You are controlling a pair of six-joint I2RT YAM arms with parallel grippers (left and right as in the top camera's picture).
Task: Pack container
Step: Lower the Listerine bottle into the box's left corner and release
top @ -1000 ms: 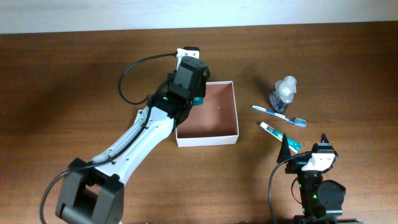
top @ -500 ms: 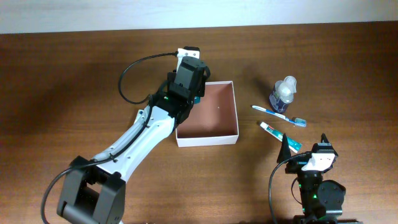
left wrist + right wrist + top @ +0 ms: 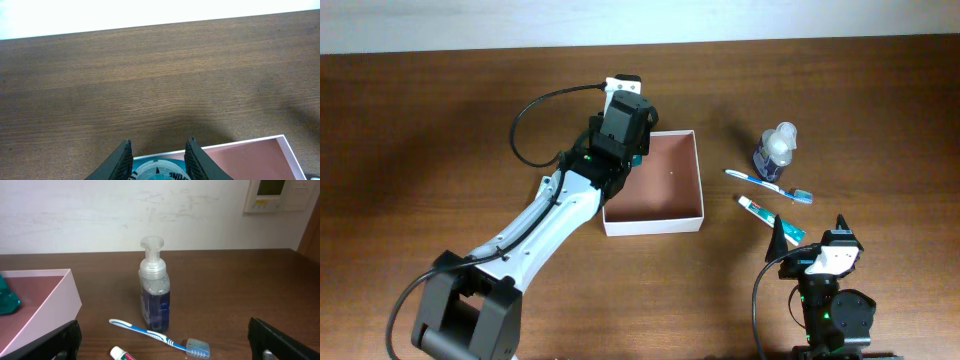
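Observation:
The container (image 3: 665, 216) is a shallow white-walled box with a reddish-brown inside, at mid table. My left gripper (image 3: 632, 155) hangs over its far left corner, shut on a teal bottle (image 3: 638, 159). In the left wrist view the bottle's teal and white round end (image 3: 159, 171) fills the gap between the fingers, just inside the container's wall (image 3: 235, 144). The right wrist view shows the teal bottle (image 3: 6, 302) low inside the container (image 3: 60, 297). My right gripper (image 3: 810, 232) is open and empty at the front right.
Right of the container stand a clear pump bottle of blue liquid (image 3: 775, 150), a blue and white toothbrush (image 3: 768, 185) and a small toothpaste tube (image 3: 770, 215). The left arm's cable loops over the table left of the container.
The left gripper with the teal bottle has shifted very slightly. The right arm has not moved.

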